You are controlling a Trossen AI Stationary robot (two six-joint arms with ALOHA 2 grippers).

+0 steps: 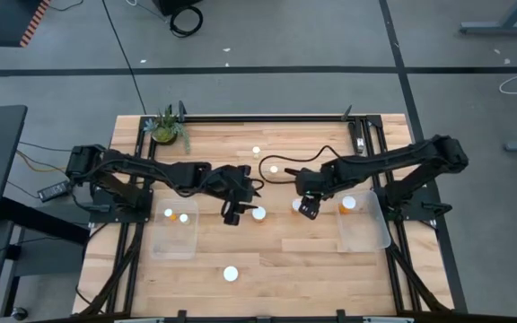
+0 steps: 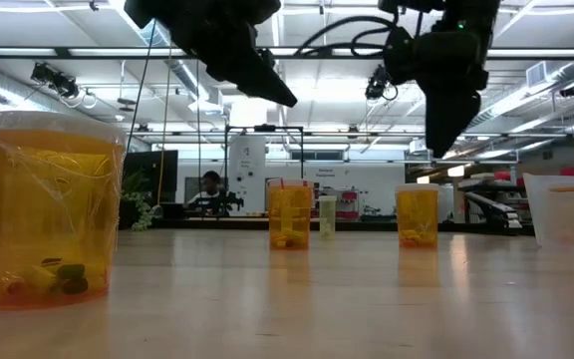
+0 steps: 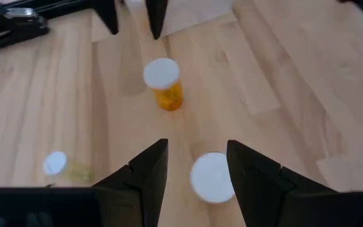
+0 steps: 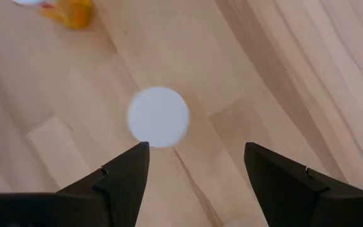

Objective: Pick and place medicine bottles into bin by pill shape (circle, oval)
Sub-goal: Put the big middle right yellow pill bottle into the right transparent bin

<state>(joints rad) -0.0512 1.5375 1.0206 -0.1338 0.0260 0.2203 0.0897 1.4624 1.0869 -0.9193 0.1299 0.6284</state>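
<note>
Small amber bottles with white caps stand upright on the wooden table [image 1: 276, 251]. My left gripper [image 1: 232, 213] is open and hovers above one bottle [image 1: 258, 213], whose cap [image 3: 212, 178] shows between my fingers. My right gripper [image 1: 310, 210] is open and hovers beside another bottle [image 1: 297, 205], whose cap [image 4: 158, 116] shows just ahead of its fingers. In the low view both grippers, left [image 2: 285, 98] and right [image 2: 436, 148], hang well above the table. More bottles stand at the far middle [image 1: 257, 151] [image 1: 275, 168] and near the front [image 1: 231, 274].
A clear bin [image 1: 173, 240] at the left holds two bottles [image 1: 169, 213] [image 1: 184, 217]. A clear bin [image 1: 366, 231] at the right holds one bottle [image 1: 348, 205]. A small green potted plant [image 1: 166, 126] stands at the far left corner. A black cable [image 1: 294, 160] loops from my right arm above the table.
</note>
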